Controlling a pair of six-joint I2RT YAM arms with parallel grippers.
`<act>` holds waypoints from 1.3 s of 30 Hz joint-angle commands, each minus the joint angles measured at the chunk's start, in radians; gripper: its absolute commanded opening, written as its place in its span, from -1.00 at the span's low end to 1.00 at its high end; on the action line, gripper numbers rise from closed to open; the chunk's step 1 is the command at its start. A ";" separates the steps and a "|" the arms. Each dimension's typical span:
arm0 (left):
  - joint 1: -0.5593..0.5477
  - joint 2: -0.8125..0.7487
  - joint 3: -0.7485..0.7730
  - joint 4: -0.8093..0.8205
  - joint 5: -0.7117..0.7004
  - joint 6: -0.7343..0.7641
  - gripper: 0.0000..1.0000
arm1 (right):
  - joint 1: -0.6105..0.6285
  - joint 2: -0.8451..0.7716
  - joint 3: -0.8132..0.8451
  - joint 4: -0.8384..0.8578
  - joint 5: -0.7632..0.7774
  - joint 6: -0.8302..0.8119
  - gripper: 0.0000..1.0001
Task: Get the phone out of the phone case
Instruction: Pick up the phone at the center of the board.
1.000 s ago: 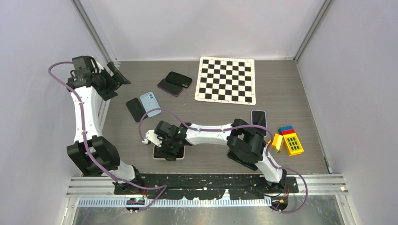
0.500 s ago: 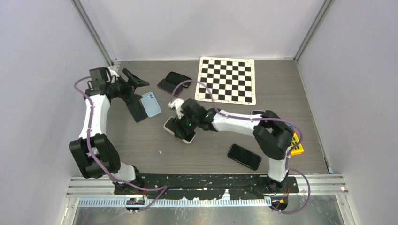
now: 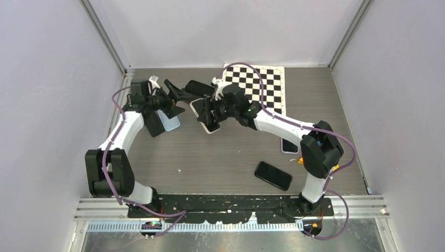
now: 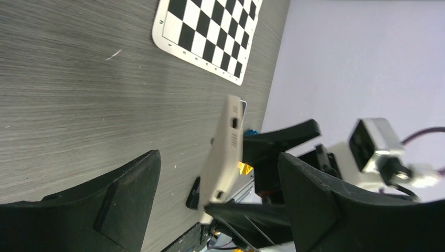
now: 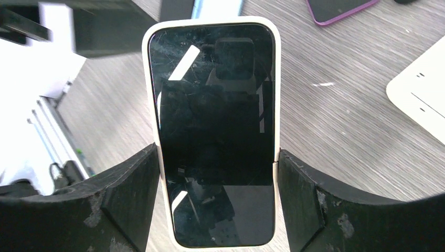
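Note:
The phone (image 5: 215, 105) has a black screen and sits in a cream-white phone case (image 5: 210, 21). My right gripper (image 5: 216, 157) is shut on the case's two long sides and holds it above the table at back centre (image 3: 205, 118). In the left wrist view the case (image 4: 225, 152) shows edge-on, just beyond my fingertips. My left gripper (image 4: 219, 157) is open and points right at the case from its left (image 3: 176, 97); whether it touches the case I cannot tell.
A checkerboard mat (image 3: 257, 86) lies at the back right. Loose phones lie around: a black one (image 3: 273, 175) at front right, a purple-cased one (image 3: 288, 144), a light blue one (image 3: 169, 121), a black one (image 3: 153, 123) and dark ones (image 3: 199, 86) at the back.
My right gripper has carried the cased phone from the near middle of the table up to back centre. My left gripper has swung right towards it. Both jaws kept their width.

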 commanded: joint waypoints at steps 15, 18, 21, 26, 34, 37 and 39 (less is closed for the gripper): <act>-0.140 0.018 -0.010 0.167 -0.106 -0.083 0.20 | -0.001 0.060 0.224 0.066 -0.101 0.112 -0.23; -0.177 0.017 0.000 0.104 -0.142 -0.068 0.25 | 0.001 0.070 0.243 0.016 -0.081 0.100 -0.23; -0.201 0.020 0.005 0.054 -0.184 -0.048 0.23 | 0.004 0.065 0.236 0.017 -0.070 0.096 -0.24; -0.212 0.030 0.015 0.041 -0.202 -0.045 -0.13 | 0.008 0.052 0.218 0.031 -0.069 0.100 -0.23; -0.215 0.040 0.035 0.034 -0.208 -0.025 -0.98 | 0.008 0.046 0.209 0.025 -0.089 0.094 -0.03; -0.217 0.039 0.054 0.009 -0.212 0.005 -1.00 | 0.008 0.022 0.180 0.035 -0.100 0.076 0.67; -0.216 0.039 0.065 -0.002 -0.216 0.030 -1.00 | 0.008 -0.006 0.143 0.049 -0.113 0.055 0.92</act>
